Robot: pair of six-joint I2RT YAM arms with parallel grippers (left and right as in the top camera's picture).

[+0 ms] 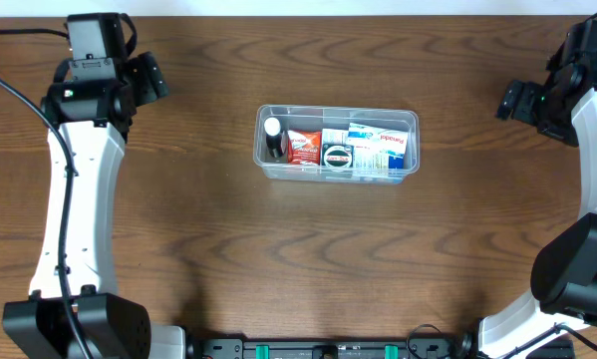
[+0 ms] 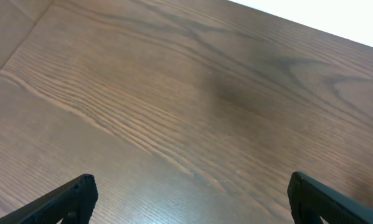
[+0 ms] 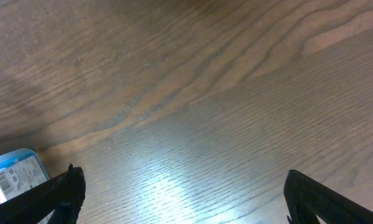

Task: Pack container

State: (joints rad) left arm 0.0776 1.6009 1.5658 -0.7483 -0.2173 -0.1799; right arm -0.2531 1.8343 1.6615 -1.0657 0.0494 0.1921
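Clear container (image 1: 336,108), holding a dark bottle (image 1: 274,138), a red packet (image 1: 304,147) and boxes, sits mid-surface (image 1: 178,219). Left fingers (image 2: 68,200), at its 10 o'clock, and right fingers (image 3: 55,194), at 3 o'clock, hang spread wide, gripping nothing, well apart from it.

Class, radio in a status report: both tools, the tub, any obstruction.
Left tool open, empty. Right tool open, empty. Clear rectangular plastic tub mid-table, holding small boxes. Nothing blocking.
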